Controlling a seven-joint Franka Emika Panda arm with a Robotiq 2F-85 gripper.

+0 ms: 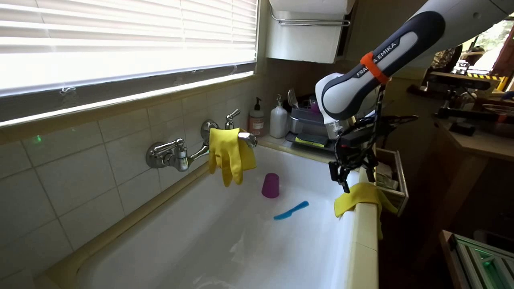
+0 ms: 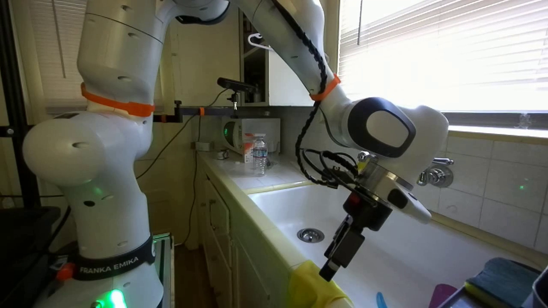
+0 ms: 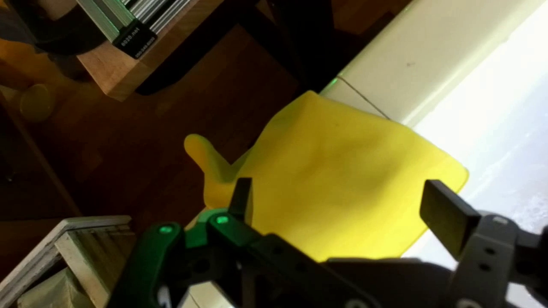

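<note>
You've got the gripper [image 3: 337, 190] spread wide here, its two dark fingers [image 3: 447, 218] well apart at lower centre and lower right of the wrist view, and there's the glove [image 3: 342, 171], filling the middle of the frame between and beyond them! One yellow glove finger pokes out to the left. In both exterior views it's draped over the ledge [image 1: 364, 249], partly inside the sink [image 1: 225, 241], with your fingertips right by it; whether they touch, you can't tell from here. Look to the centre of an exterior view: the purple cup [image 1: 271, 186] sits in the sink, and just below and right of it lies the blue knife [image 1: 292, 210]. Up and left of those, a second glove [image 1: 229, 154] hangs over the faucet [image 1: 248, 139], while the brown bottle [image 1: 256, 123] and the white bottle [image 1: 278, 121] stand side by side above centre. Over at the right, a drawer [image 1: 402, 180] is pulled out near your glove. And in an exterior view, you have the drain [image 2: 310, 235] just below mid-frame, with a water bottle [image 2: 259, 158] left of centre in front of the microwave [image 2: 263, 125].
</note>
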